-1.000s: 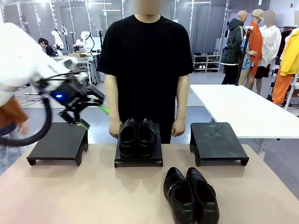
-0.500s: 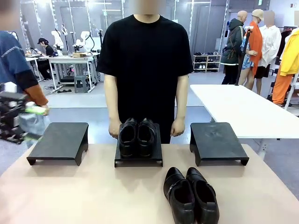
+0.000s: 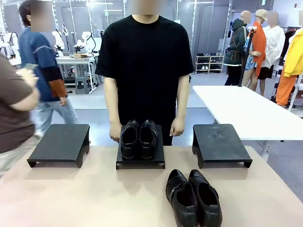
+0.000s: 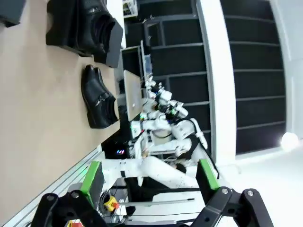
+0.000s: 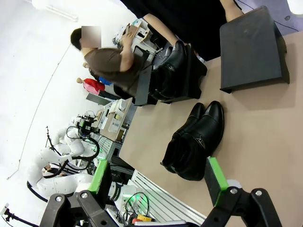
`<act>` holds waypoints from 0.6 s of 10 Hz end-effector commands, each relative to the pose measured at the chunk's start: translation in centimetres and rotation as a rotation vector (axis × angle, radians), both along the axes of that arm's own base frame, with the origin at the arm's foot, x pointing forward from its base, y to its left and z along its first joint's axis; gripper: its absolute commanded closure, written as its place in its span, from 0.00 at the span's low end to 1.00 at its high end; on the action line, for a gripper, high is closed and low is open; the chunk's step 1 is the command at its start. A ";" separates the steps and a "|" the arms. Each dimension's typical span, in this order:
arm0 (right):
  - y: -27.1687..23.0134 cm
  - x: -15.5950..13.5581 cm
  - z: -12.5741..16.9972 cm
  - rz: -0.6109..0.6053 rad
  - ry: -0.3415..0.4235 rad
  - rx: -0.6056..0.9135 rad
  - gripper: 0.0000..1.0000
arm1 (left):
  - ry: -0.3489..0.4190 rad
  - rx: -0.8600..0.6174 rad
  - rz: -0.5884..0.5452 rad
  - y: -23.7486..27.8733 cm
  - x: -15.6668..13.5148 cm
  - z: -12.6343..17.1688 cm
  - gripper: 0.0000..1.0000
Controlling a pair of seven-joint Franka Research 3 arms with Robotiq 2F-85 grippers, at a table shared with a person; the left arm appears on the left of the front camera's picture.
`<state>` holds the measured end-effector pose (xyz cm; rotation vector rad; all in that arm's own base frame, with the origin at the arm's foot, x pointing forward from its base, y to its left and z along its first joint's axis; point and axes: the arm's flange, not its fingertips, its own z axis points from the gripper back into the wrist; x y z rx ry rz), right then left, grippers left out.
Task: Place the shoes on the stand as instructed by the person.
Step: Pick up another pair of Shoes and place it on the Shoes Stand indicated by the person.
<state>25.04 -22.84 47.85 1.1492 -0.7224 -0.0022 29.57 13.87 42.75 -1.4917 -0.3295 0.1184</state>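
While the person point(image 3: 147, 61) in a plain black T-shirt stands at the far side of the tan table point(image 3: 71, 198), a first pair of shiny black leather dress shoes point(image 3: 138, 138) sits on the middle flat black stand point(image 3: 140, 162), one of three in a row. The second pair point(image 3: 193, 198), just the same, lies side by side on the tabletop nearer me, in front of the gap between the middle and right stands.

From the left wrist, the left claw point(image 4: 149, 176) has its green-padded fingers spread wide with nothing between them. The scene is rolled sideways. The second pair point(image 4: 98, 97) lies well away, up and to the picture's left of the claw, and the first pair point(image 4: 97, 28) on its stand is farther still.

From the right wrist, the right claw point(image 5: 157, 178) gapes open too, holding nothing. The second pair point(image 5: 194, 142) lies ahead of it, above the gap between the fingers and nearer the picture-right pad, apart from it. Beyond, the first pair point(image 5: 170, 71) rests on its stand.
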 end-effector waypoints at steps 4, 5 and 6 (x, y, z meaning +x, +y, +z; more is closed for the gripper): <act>-0.1 0.0 0.2 0.000 -0.024 0.003 0.00 | 0.006 -0.106 0.040 2.3 2.2 -1.5 0.00; -0.1 0.0 0.2 0.000 -0.024 0.003 0.00 | 0.024 -0.083 0.049 2.4 -0.2 -2.7 0.00; -0.1 0.0 0.2 0.000 -0.024 0.003 0.00 | 0.024 -0.083 0.049 2.4 -0.2 -2.7 0.00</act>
